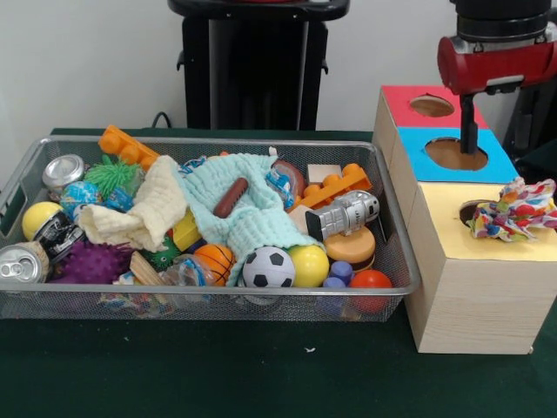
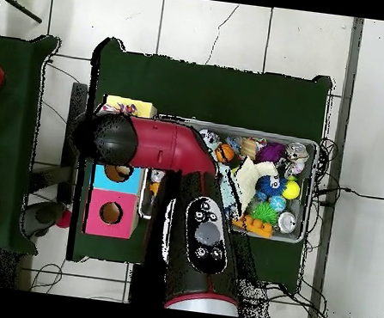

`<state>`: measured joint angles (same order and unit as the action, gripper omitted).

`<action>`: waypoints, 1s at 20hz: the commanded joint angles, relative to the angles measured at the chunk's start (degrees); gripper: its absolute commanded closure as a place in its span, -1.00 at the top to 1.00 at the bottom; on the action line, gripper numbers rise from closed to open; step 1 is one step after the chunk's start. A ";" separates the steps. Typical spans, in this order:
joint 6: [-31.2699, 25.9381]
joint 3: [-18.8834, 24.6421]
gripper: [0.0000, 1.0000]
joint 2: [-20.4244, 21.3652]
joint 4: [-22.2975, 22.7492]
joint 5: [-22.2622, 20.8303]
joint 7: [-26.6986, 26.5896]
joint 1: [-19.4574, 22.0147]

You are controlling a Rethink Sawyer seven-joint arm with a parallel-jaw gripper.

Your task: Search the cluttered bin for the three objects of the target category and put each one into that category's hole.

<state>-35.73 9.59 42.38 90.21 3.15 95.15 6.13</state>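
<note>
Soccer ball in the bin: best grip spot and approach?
Take the soccer ball across its widest middle, coming straight down. It is round with no handle, its top is exposed, and it sits against the basket's front wall between the orange ball and yellow ball, which crowd its sides.

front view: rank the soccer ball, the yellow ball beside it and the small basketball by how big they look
1. soccer ball, largest.
2-3. yellow ball and basketball look about the same; the basketball is partly hidden by clutter, so no ranking between them.
</note>
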 commanded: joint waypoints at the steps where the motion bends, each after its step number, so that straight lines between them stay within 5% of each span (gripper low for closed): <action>1: -6.18 -0.82 1.00 0.10 -1.52 0.56 9.22 -0.51; 5: -5.03 -1.56 1.00 0.11 -1.69 1.40 10.94 -1.24; 6: -4.65 -1.72 -1.00 0.08 -1.64 1.63 11.12 -1.39; 20: 2.12 -1.86 -1.00 -0.71 0.03 3.21 12.31 -1.72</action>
<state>-35.92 8.20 43.21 89.56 4.57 95.15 4.23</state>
